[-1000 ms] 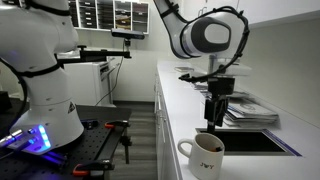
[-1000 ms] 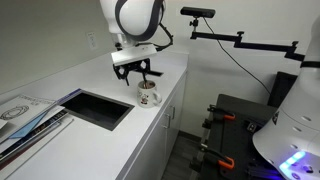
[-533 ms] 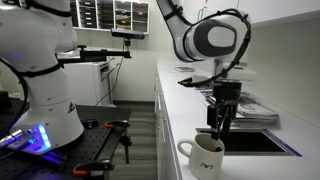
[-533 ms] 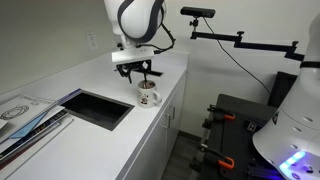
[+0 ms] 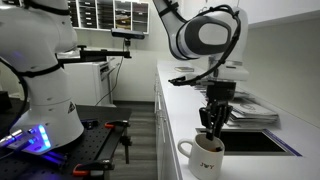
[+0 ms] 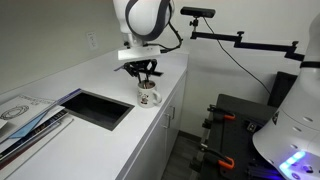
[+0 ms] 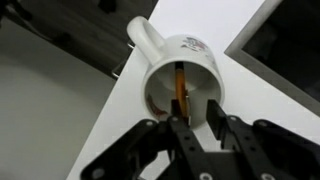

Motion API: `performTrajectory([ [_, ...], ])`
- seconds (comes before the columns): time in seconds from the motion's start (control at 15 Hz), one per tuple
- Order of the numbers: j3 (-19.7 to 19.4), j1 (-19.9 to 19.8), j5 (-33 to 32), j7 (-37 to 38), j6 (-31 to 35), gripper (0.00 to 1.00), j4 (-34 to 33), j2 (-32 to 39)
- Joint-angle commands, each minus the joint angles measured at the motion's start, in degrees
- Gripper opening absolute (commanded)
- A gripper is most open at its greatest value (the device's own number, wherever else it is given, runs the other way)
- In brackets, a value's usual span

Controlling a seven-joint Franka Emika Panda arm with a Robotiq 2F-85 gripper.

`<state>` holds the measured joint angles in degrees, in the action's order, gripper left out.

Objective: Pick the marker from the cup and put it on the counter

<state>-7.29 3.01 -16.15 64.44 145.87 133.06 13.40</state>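
The cup (image 5: 203,155) (image 6: 148,95) is a white mug standing near the front edge of the white counter (image 5: 185,110) (image 6: 110,80). In the wrist view the cup (image 7: 190,48) holds an orange marker (image 7: 179,88) that leans upright inside it. My gripper (image 5: 211,132) (image 6: 146,78) (image 7: 198,112) hangs straight over the cup's mouth with its fingertips at the rim. The jaws stand narrowed around the marker's top. The marker lies against one finger (image 7: 180,118), and a gap still shows to the other finger.
A dark sink recess (image 5: 250,140) (image 6: 95,108) (image 7: 290,40) lies just beyond the cup. Flat papers or trays (image 5: 250,110) (image 6: 25,110) rest past the sink. The counter's front edge drops off close beside the cup.
The gripper is still over the cup's mouth, and its jaws have narrowed around the marker. The cup has not moved.
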Motion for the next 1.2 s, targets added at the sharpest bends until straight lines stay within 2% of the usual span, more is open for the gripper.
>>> performTrajectory([
  [0.0,-0.5,0.4,1.4,1.1,2.0,0.39,3.0,-2.3],
  [0.33,0.0,-0.1,2.9,-0.2,3.9,0.43,4.2,-1.6],
  [0.73,-2.4,0.8,1.5,1.3,10.5,0.38,5.7,1.0],
  [0.8,-2.9,0.9,1.6,1.0,11.3,0.39,5.8,1.4],
  [0.93,-4.4,1.6,0.6,1.2,13.3,0.48,6.0,2.3],
  [1.07,-6.0,2.6,-0.7,1.3,16.2,0.48,6.2,3.4],
  [1.13,-7.0,3.5,-1.5,1.4,18.0,0.41,6.2,4.0],
])
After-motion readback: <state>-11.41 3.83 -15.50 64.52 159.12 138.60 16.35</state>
